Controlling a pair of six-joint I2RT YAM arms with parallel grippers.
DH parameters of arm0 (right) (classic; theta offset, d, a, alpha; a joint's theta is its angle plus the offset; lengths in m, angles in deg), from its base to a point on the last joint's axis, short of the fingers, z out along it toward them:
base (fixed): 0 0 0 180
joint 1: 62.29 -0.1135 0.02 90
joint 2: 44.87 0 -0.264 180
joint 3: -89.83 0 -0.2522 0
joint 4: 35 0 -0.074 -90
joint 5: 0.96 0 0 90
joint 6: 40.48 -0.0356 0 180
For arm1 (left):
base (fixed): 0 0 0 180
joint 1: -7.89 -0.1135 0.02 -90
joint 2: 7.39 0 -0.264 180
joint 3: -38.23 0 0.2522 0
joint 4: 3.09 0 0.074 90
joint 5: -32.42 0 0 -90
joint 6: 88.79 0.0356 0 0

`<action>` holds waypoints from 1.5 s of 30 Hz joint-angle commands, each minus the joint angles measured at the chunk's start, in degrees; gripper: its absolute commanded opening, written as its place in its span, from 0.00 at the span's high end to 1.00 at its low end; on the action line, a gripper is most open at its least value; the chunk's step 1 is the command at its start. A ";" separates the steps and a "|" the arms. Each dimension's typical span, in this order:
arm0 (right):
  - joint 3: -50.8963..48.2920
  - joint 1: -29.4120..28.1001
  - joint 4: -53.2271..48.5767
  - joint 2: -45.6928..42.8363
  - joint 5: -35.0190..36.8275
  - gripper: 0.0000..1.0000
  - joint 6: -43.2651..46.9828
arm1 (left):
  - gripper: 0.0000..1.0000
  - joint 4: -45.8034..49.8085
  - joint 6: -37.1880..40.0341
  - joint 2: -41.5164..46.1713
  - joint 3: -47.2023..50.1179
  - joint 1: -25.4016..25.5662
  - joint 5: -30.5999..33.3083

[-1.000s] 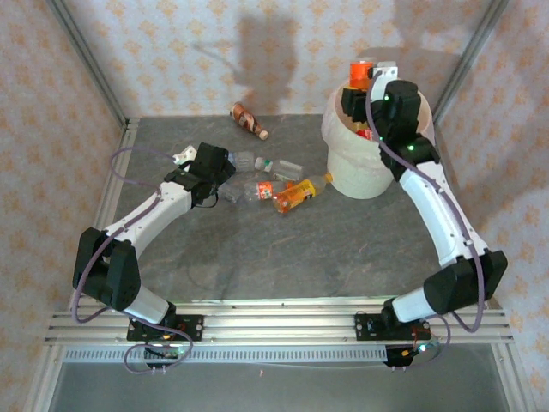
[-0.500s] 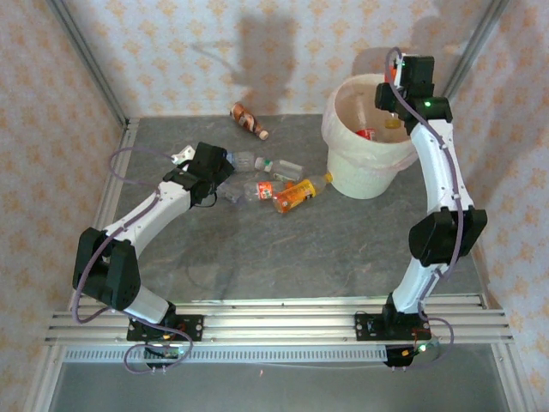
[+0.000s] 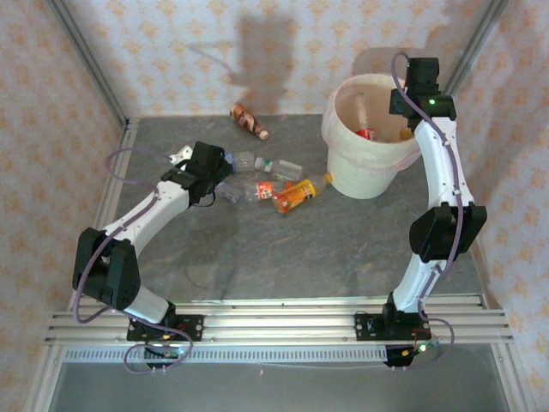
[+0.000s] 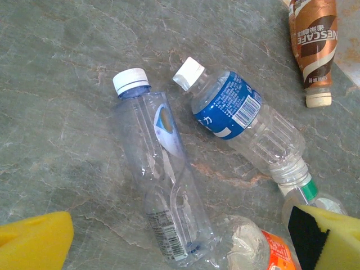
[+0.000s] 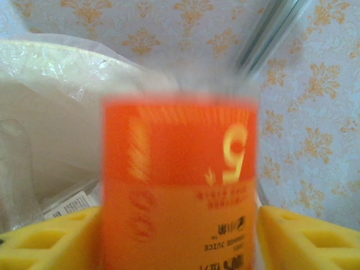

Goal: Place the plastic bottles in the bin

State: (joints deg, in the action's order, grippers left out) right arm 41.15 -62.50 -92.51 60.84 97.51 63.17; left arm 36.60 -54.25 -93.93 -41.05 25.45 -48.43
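- Left gripper (image 4: 180, 228) is spread wide, hovering above a clear bottle (image 4: 163, 185) and a blue-label bottle (image 4: 236, 112) lying on the table (image 4: 56, 84).
- Right gripper (image 5: 180, 225) is over the bin (image 3: 360, 176); a blurred orange bottle (image 5: 180, 185) sits between its fingers, and I cannot tell whether it is pinched.

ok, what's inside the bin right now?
Inside the bin: a clear bottle, a red-labelled bottle and something orange by the right wall. The right arm covers that rim area; whatever lies beneath those bottles is hidden.

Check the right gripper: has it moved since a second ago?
Yes. The right gripper has swung rightward, from above the bin's far rim to its right rim.
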 commanded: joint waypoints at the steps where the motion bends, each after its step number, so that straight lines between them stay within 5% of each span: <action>1: 0.94 0.02 -0.84 -1.10 2.25 0.25 0.24 | 0.00 -0.25 0.09 0.50 1.20 -0.42 0.12; 12: -8.83 -0.01 7.77 -10.66 3.26 0.01 -3.18 | 0.00 -1.30 -0.22 -1.15 0.68 -0.62 -1.40; 20: -16.48 0.03 12.67 -19.35 -0.44 0.01 -10.69 | 0.00 -1.62 -1.29 -4.54 -0.75 -1.96 -3.67; 32: -33.51 -0.20 21.36 -35.18 -23.89 0.01 -13.61 | 0.00 -1.70 -0.97 -8.85 -2.88 -5.46 -4.69; 45: -40.50 -0.44 19.29 -40.02 -22.89 0.01 -14.26 | 0.03 0.72 0.94 -21.18 -12.27 -9.17 -6.32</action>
State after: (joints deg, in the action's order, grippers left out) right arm 1.48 -62.60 -73.41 22.94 75.22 50.03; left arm 35.95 -54.21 -113.91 -50.93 17.16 -54.22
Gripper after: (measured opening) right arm 0.992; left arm 0.979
